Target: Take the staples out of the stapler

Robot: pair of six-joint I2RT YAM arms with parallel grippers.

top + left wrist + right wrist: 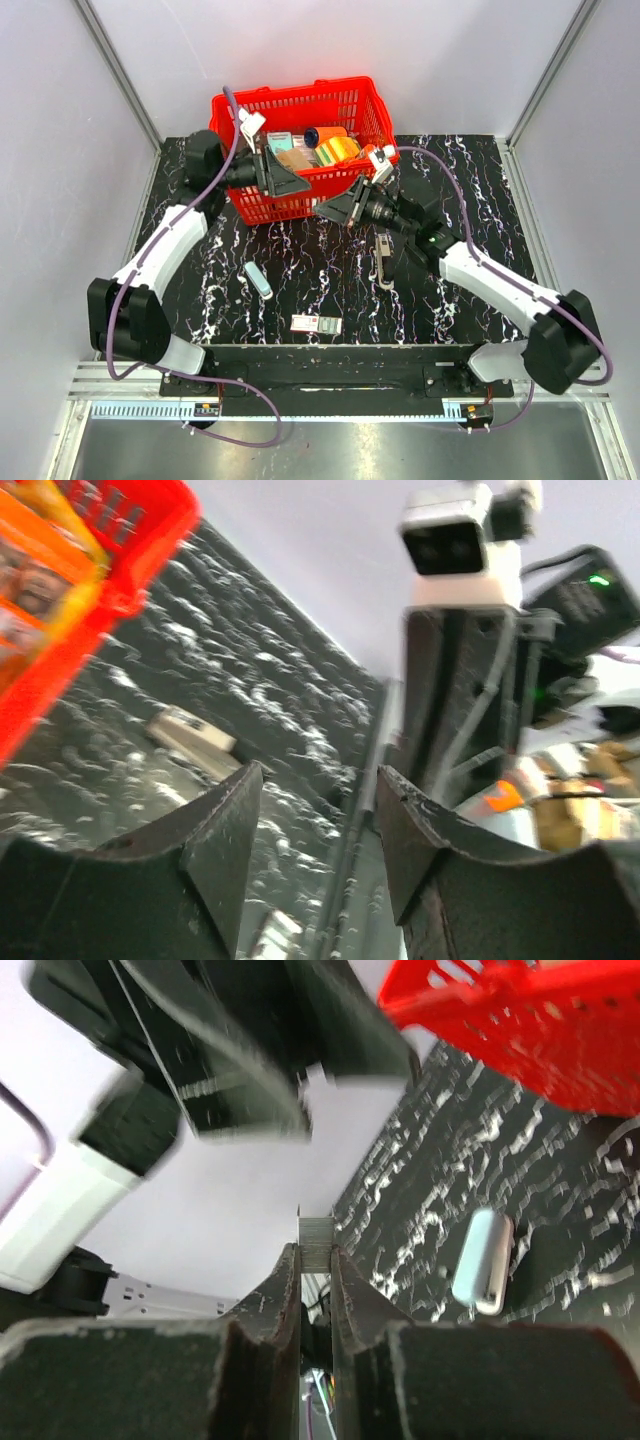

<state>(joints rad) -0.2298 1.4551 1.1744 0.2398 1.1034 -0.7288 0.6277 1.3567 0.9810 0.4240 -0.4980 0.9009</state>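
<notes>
The stapler [258,279], a slim pale grey bar, lies on the black marbled table left of centre. It also shows in the right wrist view [483,1260]. My right gripper [327,208] hovers in front of the red basket. In the right wrist view the right gripper [316,1260] is shut on a short ribbed silver strip of staples [317,1230], which sticks out past the fingertips. My left gripper [293,183] is at the basket's front wall. In the left wrist view the left gripper [320,810] is open and empty.
The red basket [262,205] with several packets stands at the back centre. A slim dark-and-silver metal piece [384,261] lies right of centre. A flat white-and-red box [316,323] lies near the front edge. A blurred pale bar [190,742] lies beyond the left fingers.
</notes>
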